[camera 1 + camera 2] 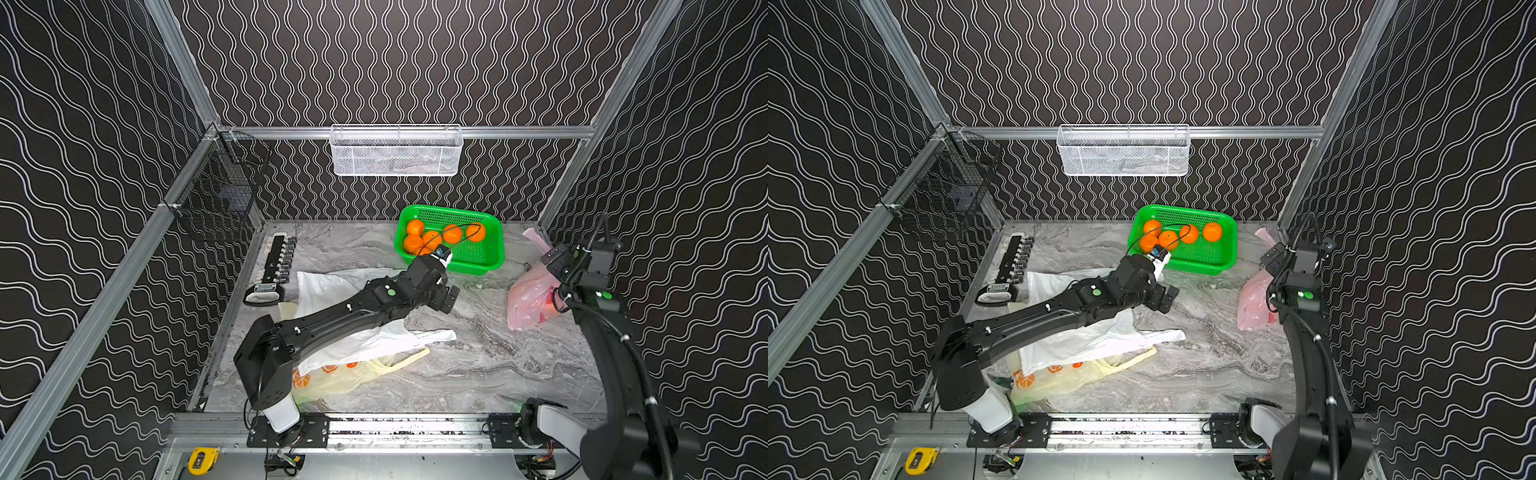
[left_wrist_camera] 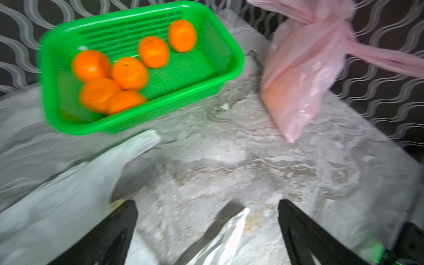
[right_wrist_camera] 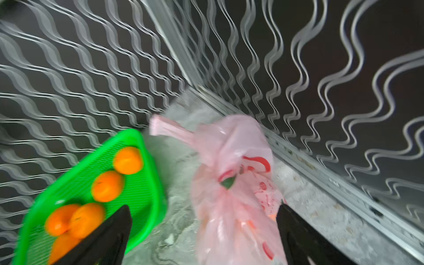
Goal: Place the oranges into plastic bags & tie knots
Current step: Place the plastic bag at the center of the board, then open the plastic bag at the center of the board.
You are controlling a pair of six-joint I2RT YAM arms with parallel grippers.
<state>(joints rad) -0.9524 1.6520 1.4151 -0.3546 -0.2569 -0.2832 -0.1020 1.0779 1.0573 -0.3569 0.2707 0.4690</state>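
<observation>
Looking at both top views, the pink bag [image 1: 530, 299] sits on the marble table [image 1: 478, 374] at the right edge of the frame, well apart from the other two bags. My guess is that's on purpose: it reads as the finished one, kept out of the way. The right gripper [image 3: 203, 206] hangs just above it with its jaws spread wide and nothing pinched between them. The left gripper [image 2: 206, 202] is spread wide and empty too, hovering mid-frame near the front of the green basket [image 1: 473, 266] and beside the white bag [image 1: 332, 286]. A loose strip of that bag lies under the gap, but the jaws aren't closed on it. The white bag lies flat on top of the yellow bag [image 1: 332, 380] toward the lower left of the table. Both look unfilled, which I'd say is why that arm reaches across them. The oranges [image 1: 432, 239] not bagged yet sit in the basket near the back wall. From above I count five clearly, since the wrist blocks part of the basket, but the left wrist view shows six bunched toward one end. That view also shows the pink bag's handles pulled together, looks like a knot, plus an orange tint inside. The right wrist view adds its red prints, but I can't count what's in there.
</observation>
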